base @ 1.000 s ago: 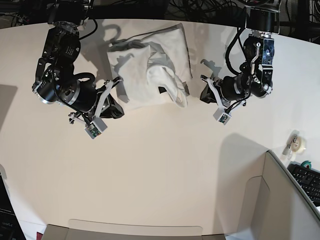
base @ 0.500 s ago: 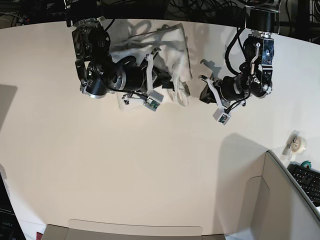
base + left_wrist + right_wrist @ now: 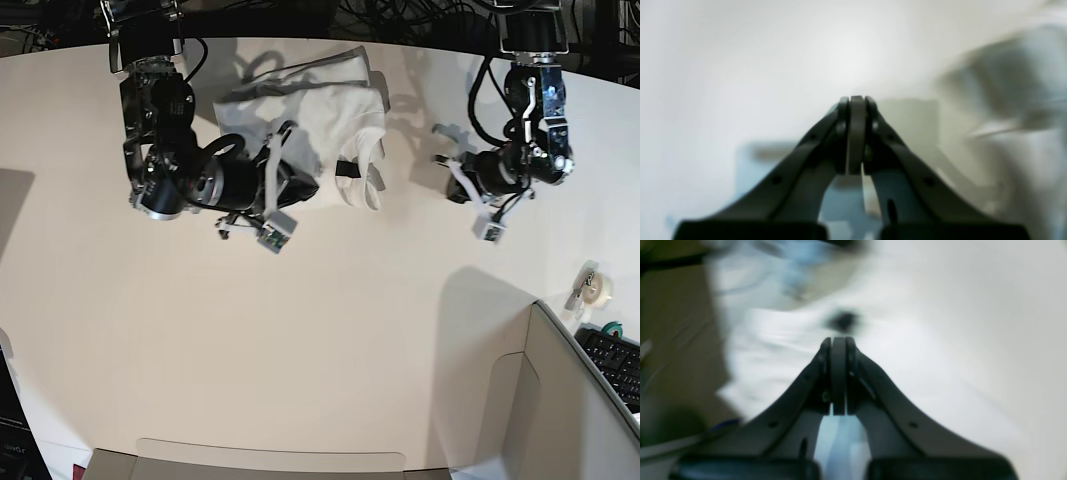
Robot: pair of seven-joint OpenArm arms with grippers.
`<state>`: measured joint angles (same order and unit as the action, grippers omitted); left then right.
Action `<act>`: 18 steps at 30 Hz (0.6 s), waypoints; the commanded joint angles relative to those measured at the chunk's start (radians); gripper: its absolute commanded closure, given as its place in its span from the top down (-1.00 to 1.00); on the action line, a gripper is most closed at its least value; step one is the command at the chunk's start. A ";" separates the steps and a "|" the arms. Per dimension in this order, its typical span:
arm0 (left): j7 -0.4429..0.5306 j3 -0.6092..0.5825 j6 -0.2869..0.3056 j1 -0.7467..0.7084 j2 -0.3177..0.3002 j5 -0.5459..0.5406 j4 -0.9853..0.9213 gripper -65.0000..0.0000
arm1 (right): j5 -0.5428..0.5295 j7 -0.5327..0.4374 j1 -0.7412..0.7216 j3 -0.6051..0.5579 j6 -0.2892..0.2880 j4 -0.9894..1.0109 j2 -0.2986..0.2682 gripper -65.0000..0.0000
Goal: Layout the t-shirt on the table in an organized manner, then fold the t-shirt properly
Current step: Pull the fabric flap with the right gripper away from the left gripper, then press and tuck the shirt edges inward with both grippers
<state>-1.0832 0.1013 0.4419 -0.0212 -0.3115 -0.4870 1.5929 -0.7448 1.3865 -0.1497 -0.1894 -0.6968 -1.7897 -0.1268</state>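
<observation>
White cotton t-shirt (image 3: 320, 120) bunched into a rough folded square near far edge of table (image 3: 330, 340), soft creased fabric, plain side up, no print or lettering readable; small dark tag or neck label near its right-hand edge, text too small to tell. Table off-white, smooth matte, curved far rim. Right gripper (image 3: 838, 340) with dark curved plastic fingers pressed flat together, nothing between them, tips hovering just over white cloth; blurry dark spot on fabric just beyond tips. Left gripper (image 3: 857, 98) likewise pinched fully closed, empty, over bare tabletop, blurred grey-white folds of shirt off to one side. In base view, right arm (image 3: 180, 170) black, cylindrical joints, lying across near-left corner of shirt; left arm (image 3: 520, 165) well apart from shirt, over bare table. Translucent tape roll (image 3: 597, 287) near table's right edge, grey box corner (image 3: 560, 400) and black keyboard (image 3: 615, 360) at lower right. No brand marks legible anywhere.
</observation>
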 commanded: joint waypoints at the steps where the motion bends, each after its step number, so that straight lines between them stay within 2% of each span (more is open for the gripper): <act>1: 0.019 0.031 0.010 -0.001 -0.010 -0.023 0.071 -0.99 | 0.012 -0.020 -0.018 0.034 -0.001 -0.015 0.003 -1.00; 5: 0.007 0.050 0.010 -0.082 -0.008 -0.023 0.277 -0.99 | 0.186 -0.022 -0.029 0.110 -0.001 -0.015 0.009 -1.00; 9: -0.081 0.036 0.018 -0.139 0.018 -0.026 0.462 -0.99 | 0.333 -0.072 -0.041 0.107 -0.001 -0.015 0.017 -1.00; 11: -0.094 -0.028 0.051 -0.158 0.019 -0.026 0.501 -0.99 | 0.371 -0.106 -0.041 0.106 -0.001 -0.008 0.017 -1.00; 14: -0.096 -0.140 0.143 -0.162 0.019 -0.019 0.498 -0.99 | 0.383 -0.140 -0.060 0.074 -0.001 0.049 0.013 -1.00; 18: -0.088 -0.257 0.174 -0.170 -0.002 -0.023 0.498 -0.99 | 0.385 -0.192 -0.089 0.006 -0.001 0.146 0.008 -1.00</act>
<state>-1.1843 -0.1631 0.6117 -0.1978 -0.2970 -0.5068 2.0712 -0.3470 1.2152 -0.2150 -0.1856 -0.6960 -1.6283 -0.1181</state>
